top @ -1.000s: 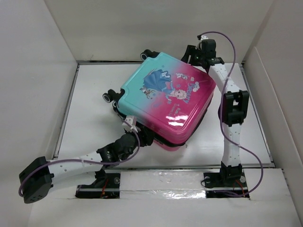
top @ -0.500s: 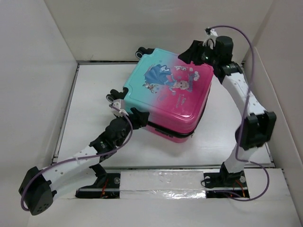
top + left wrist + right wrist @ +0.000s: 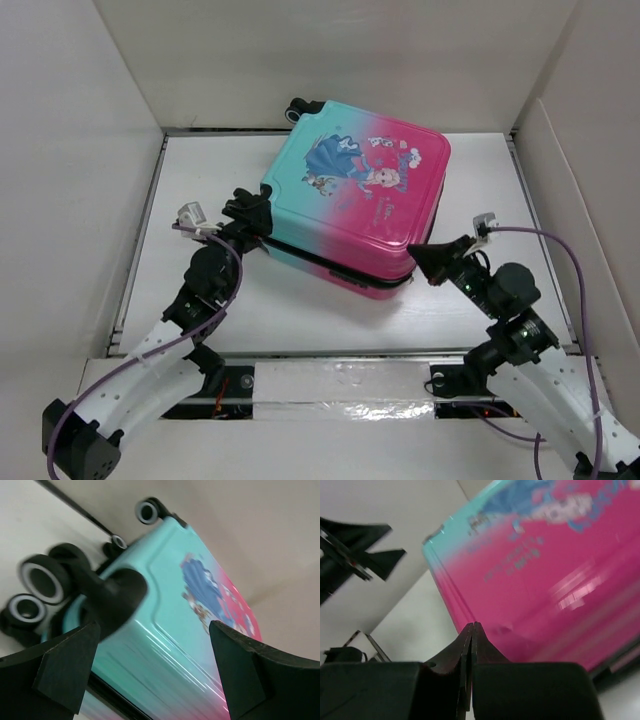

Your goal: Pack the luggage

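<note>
Right now the luggage (image 3: 355,205), a glossy hard shell, teal-to-pink w/ rounded corners, lies shut and flat on the white table (image 3: 190,300), my left gripper (image 3: 250,212) spread wide on nothing by its black-wheeled teal corner, my right gripper (image 3: 420,260) pinched shut, empty, just beside its pink corner.

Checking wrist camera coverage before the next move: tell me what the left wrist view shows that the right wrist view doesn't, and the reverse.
Left wrist only: the teal end of the luggage with its black wheels, framed by the open left gripper. Right wrist only: the pink end and side wall, the white table beside it, and the right gripper, shut and empty, pointing at that wall. Both: the closed lid with its cartoon print.
</note>
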